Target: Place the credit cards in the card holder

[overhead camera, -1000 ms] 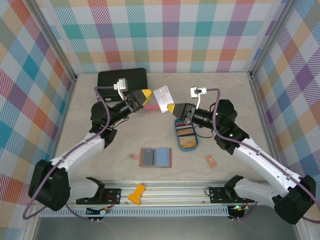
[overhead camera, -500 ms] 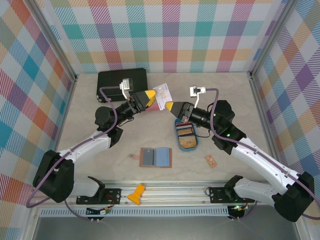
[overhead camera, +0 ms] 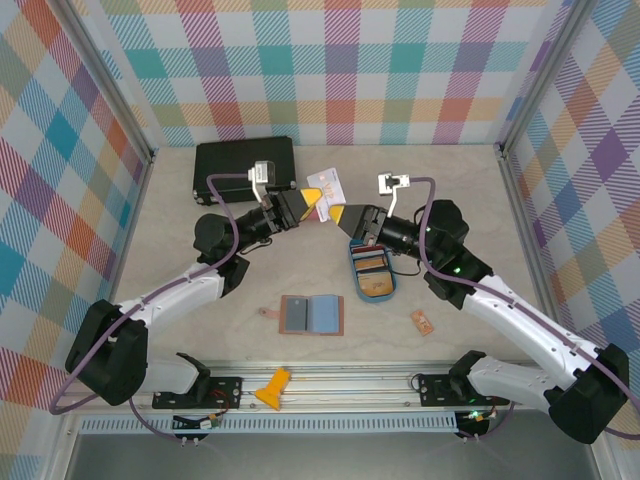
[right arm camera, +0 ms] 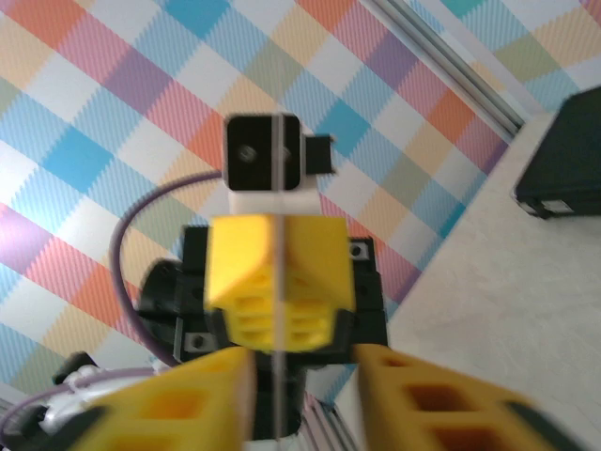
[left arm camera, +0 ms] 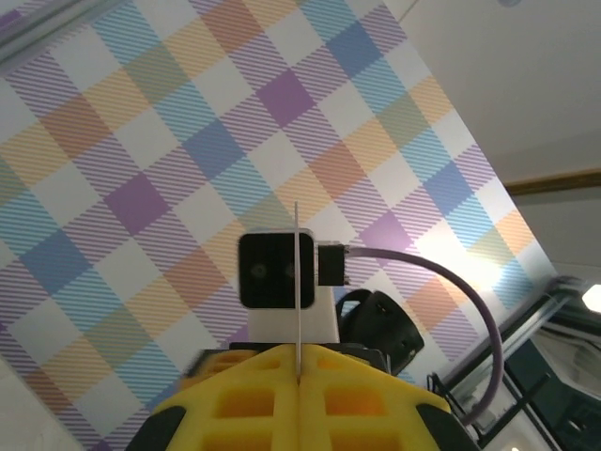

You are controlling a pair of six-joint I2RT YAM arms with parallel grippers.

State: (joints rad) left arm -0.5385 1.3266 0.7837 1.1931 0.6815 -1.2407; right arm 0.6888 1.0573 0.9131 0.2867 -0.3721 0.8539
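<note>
Up over the middle of the table the two arms meet nose to nose. The left gripper (overhead camera: 313,197) has its yellow fingers pressed together on a white card (overhead camera: 328,183), which it holds in the air by one edge, the rest of the card sticking out past the fingertips toward the back wall. From the left wrist the card is edge-on, a thin line rising out of the seam between the closed pads. The right gripper (overhead camera: 343,213) sits just beside it, tip to tip, and its fingers are spread apart; from the right wrist the card's thin edge runs down into the gap between them, with neither finger clearly touching it. The card holder (overhead camera: 312,314) lies opened flat on the table well nearer the arm bases, its grey-blue inside facing up. More cards (overhead camera: 369,262) sit in a blue oval tray (overhead camera: 379,291) under the right arm. A black case (overhead camera: 243,158) rests at the back left, and a small orange tag (overhead camera: 421,321) lies to the right of the holder.
</note>
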